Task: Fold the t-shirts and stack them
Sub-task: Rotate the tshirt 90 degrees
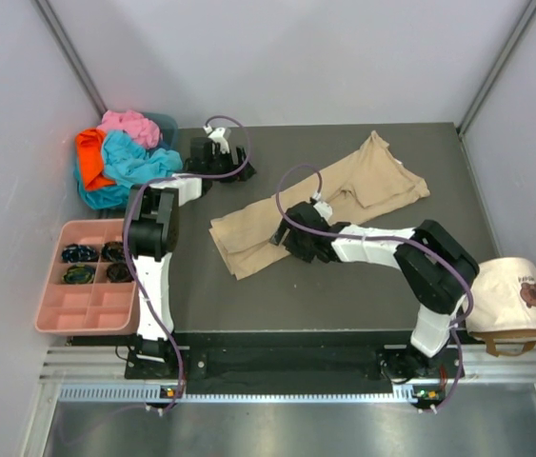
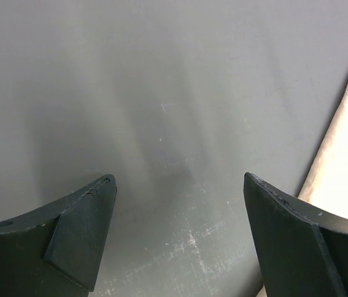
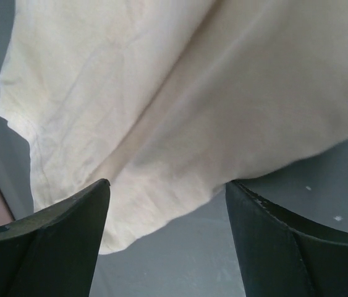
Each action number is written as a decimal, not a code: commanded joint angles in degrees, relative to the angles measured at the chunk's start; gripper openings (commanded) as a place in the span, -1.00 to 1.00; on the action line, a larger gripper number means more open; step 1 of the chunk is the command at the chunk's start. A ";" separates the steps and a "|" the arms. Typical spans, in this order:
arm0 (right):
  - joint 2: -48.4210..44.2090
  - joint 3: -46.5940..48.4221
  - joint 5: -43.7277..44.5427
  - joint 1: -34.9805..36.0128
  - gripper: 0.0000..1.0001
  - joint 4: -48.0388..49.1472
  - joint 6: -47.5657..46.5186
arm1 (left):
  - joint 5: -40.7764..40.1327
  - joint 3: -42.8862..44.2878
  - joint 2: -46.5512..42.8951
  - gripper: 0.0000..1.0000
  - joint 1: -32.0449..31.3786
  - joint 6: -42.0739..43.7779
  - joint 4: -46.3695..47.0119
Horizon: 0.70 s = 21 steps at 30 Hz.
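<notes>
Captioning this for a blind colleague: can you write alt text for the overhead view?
A tan t-shirt lies bunched diagonally on a dark table, the right gripper over its near end, the left gripper over bare table at far left. Turquoise, orange and pink shirts are piled beyond its far-left corner.

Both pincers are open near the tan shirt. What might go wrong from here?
The right pincer hovers open over a layered edge of the tan shirt; closing may catch one layer only and undo the fold. The left pincer is over bare table beside the shirt, pinning nothing, so a pull may drag the whole shirt.
</notes>
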 commanded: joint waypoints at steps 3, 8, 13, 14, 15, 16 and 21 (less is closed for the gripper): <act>4.42 5.41 -1.17 3.02 0.42 -0.76 -0.01 | 0.58 -0.05 -3.43 0.77 0.54 -0.67 1.74; 4.95 6.38 -1.69 5.04 0.15 -2.16 -0.54 | 0.84 0.04 -3.52 0.77 0.62 -0.67 1.65; 3.28 3.84 -2.05 6.10 -0.26 -2.52 -0.10 | 1.11 0.04 -3.26 0.76 0.89 -0.67 1.83; 2.75 3.40 -1.87 6.19 -0.33 -2.52 0.07 | 1.11 0.04 -3.08 0.77 0.89 -0.75 1.83; 2.57 2.78 -1.78 6.36 -0.38 -2.52 0.16 | 1.11 0.04 -3.00 0.77 0.89 -0.84 1.92; 2.66 2.60 -1.70 6.36 -0.46 -2.43 0.43 | 1.19 0.04 -2.82 0.77 0.80 -0.93 1.92; 3.71 2.34 -1.78 6.36 -1.00 -2.69 0.52 | 1.46 0.22 -2.29 0.77 0.89 -1.37 2.00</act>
